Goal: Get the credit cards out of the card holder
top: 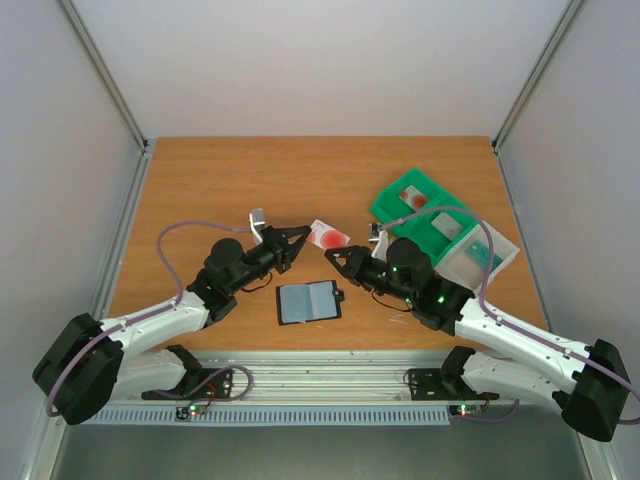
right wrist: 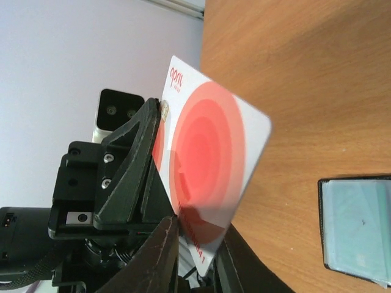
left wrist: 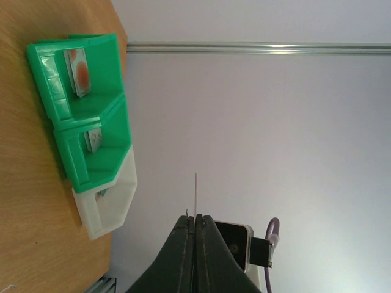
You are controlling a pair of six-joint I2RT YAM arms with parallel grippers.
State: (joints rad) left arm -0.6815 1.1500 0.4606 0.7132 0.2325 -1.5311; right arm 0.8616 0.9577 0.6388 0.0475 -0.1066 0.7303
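A pale credit card (top: pixel 329 236) with a round red mark is held up above the table between the two arms. My left gripper (top: pixel 303 236) is shut on one end of it. In the left wrist view the card (left wrist: pixel 195 192) shows only as a thin edge rising from the closed left gripper (left wrist: pixel 196 218). My right gripper (top: pixel 337 256) meets the card from the other side. In the right wrist view the card's (right wrist: pixel 214 159) lower corner sits inside the right gripper (right wrist: pixel 198 229), with both fingers still closing around it. The card holder (top: pixel 308 302) lies open and flat on the table below, and it shows in the right wrist view too (right wrist: pixel 357 226).
A green compartmented tray (top: pixel 420 205) stands at the back right with cards in it. A white bin (top: pixel 480 262) adjoins it. Both show in the left wrist view: the tray (left wrist: pixel 91 104) and the bin (left wrist: pixel 107 204). Metal rails border the table.
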